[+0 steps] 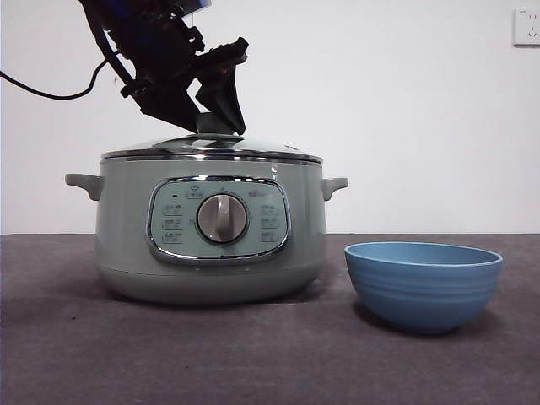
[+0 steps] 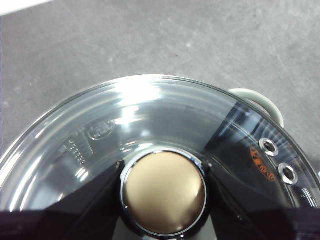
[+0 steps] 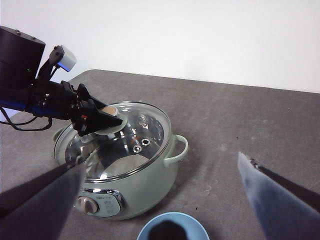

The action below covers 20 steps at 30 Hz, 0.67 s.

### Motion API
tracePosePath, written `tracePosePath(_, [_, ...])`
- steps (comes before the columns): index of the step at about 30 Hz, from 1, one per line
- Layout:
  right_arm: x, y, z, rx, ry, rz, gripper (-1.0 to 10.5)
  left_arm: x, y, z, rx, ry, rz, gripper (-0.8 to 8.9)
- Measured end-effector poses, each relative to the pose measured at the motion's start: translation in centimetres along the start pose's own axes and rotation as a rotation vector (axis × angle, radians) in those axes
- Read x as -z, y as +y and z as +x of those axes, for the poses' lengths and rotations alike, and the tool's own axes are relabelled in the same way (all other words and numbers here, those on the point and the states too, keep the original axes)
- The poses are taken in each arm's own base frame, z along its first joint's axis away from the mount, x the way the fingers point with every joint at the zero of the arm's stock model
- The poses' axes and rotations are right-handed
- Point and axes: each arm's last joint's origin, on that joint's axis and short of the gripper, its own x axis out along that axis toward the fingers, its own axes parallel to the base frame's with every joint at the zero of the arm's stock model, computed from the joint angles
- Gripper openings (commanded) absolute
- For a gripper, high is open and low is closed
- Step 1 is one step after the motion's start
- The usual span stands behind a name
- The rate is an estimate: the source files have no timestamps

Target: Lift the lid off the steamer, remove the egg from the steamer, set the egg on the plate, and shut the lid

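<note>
Steamer (image 1: pixel 211 240) is sitting on the dark grey bench (image 1: pixel 76 354), toward the bench's left side in the front view, with its chrome-framed control panel (image 1: pixel 219 221) and central dial facing the front edge. Its glass lid (image 1: pixel 211 148) is resting on the steamer's rim, steel band sitting flush all round. Left pincer (image 1: pixel 211 118) is reaching down at a slant onto the lid's knob (image 2: pixel 164 192); in the left wrist view the two black jaws are pressing against either side of the knob's chrome collar, so the left pincer is clenching the knob while the lid is lying closed on the pot. Through the glass, two small steam vents (image 2: pixel 279 160) are showing near the rim, and one side handle (image 2: pixel 260 99) is poking out beyond it. I cannot make out the egg through the glass. Blue plate (image 1: pixel 423 285) is standing on the bench just beside the steamer, toward the right, apart from it and upright. Right pincer (image 3: pixel 160 200) is hovering well above the bench near its front edge, over the plate, its jaws spread wide and gripping nothing. Behind the bench a white wall (image 1: pixel 405 110) is carrying a socket (image 1: pixel 526 27) at the upper right.
</note>
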Motion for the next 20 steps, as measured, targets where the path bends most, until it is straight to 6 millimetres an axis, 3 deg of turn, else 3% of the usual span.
tracePosePath(9, [0.0,0.0,0.0,0.0,0.0,0.0,5.7,0.05,-0.15,-0.03,-0.008,0.011,-0.003,0.28])
tracePosePath(10, [0.0,0.0,0.0,0.0,0.0,0.0,5.7,0.05,-0.15,-0.04,-0.007,0.015,-0.004,0.95])
tracePosePath(14, [0.0,0.0,0.0,0.0,0.0,0.0,5.7,0.03,-0.14,-0.11,-0.013,0.025,-0.006,5.37])
tracePosePath(20, [0.29,-0.02,0.0,0.002,0.03,-0.001,5.7,0.04,-0.27,-0.5,-0.009,0.036,-0.002,5.48])
